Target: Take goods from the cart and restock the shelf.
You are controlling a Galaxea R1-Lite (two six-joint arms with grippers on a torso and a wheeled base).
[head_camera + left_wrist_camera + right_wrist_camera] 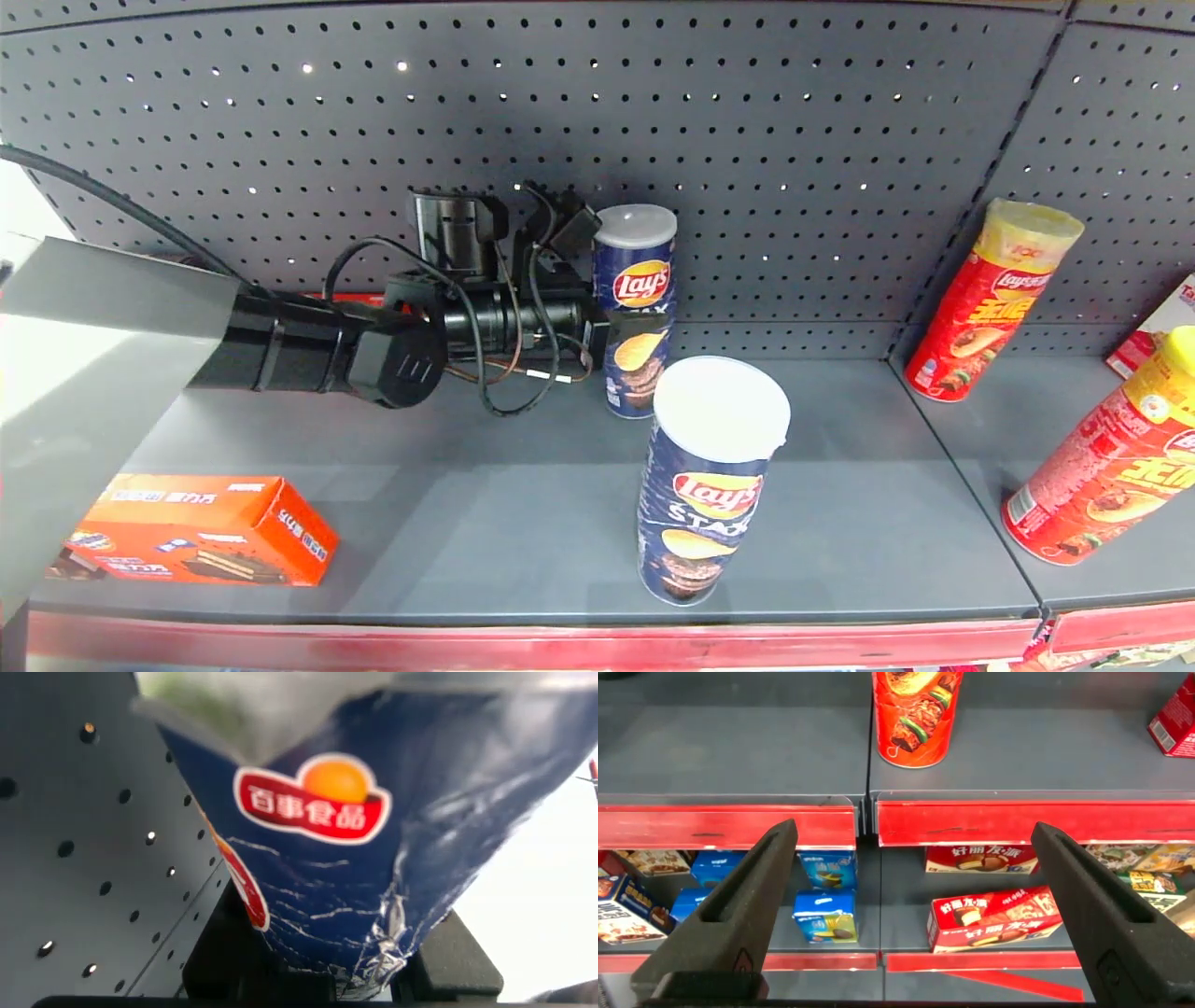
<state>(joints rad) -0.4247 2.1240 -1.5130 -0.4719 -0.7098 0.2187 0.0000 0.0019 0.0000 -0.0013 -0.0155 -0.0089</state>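
The left gripper (602, 329), at the centre of the head view, is clamped on a blue chips can (639, 280) that stands upright at the back of the shelf (467, 485), behind a second blue can (705, 485). The right gripper (915, 831) has its jaws apart. The placing step seems almost done. The next move calls for releasing the can and pulling away without tipping it.

Blue cans (700, 504), red cans (980, 308) w/ logo labels; orange box (187, 527) w/ script.
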